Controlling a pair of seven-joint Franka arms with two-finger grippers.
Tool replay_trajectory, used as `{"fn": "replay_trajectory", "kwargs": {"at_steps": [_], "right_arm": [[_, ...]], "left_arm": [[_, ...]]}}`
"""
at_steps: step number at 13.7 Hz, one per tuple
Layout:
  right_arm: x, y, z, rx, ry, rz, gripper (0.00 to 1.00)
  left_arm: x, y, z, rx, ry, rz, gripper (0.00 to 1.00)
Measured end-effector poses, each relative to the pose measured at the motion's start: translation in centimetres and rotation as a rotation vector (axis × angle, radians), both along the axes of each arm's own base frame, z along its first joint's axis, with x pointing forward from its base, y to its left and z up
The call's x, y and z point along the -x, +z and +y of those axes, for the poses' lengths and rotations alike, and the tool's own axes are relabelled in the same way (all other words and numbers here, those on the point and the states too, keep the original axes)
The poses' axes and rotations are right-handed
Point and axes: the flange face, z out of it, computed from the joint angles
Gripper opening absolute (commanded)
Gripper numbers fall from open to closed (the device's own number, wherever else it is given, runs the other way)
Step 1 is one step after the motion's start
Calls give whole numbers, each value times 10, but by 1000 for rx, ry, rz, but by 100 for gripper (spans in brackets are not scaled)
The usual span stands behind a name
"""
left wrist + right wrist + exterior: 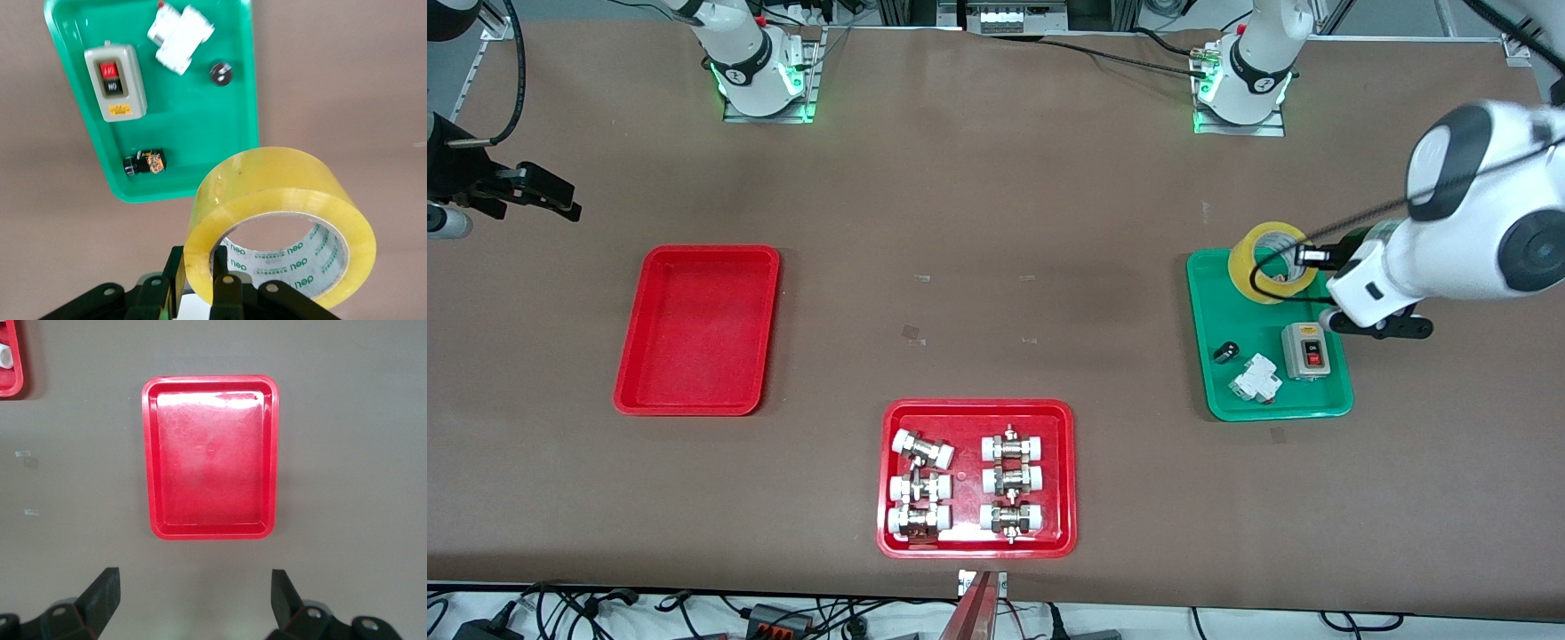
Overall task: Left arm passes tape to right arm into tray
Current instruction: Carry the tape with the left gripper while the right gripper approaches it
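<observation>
The yellow tape (1267, 267) is held up off the green tray (1209, 391), tilted, by my left gripper (1303, 260). In the left wrist view the left gripper (198, 263) is shut on the tape (280, 183), one finger inside the ring and one outside its wall. My right gripper (560, 203) waits high at the right arm's end of the table, apart from the tape. In the right wrist view the right gripper (195, 580) is open and empty above bare table beside the plain red tray (210, 457). That tray (698, 329) holds nothing.
The green tray holds a grey switch box (1305, 349), a white breaker (1256, 380) and a small black part (1225, 352). A red tray (889, 533) with several white-capped metal fittings lies near the table's front edge, between the other two trays.
</observation>
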Motion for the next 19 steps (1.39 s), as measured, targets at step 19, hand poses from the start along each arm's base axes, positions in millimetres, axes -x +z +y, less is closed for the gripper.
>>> {"fn": "replay_trajectory", "kwargs": {"at_steps": [19], "right_arm": [[-68, -131, 148, -694, 164, 148, 100]], "left_arm": [[-5, -112, -365, 653, 283, -46, 1]]}}
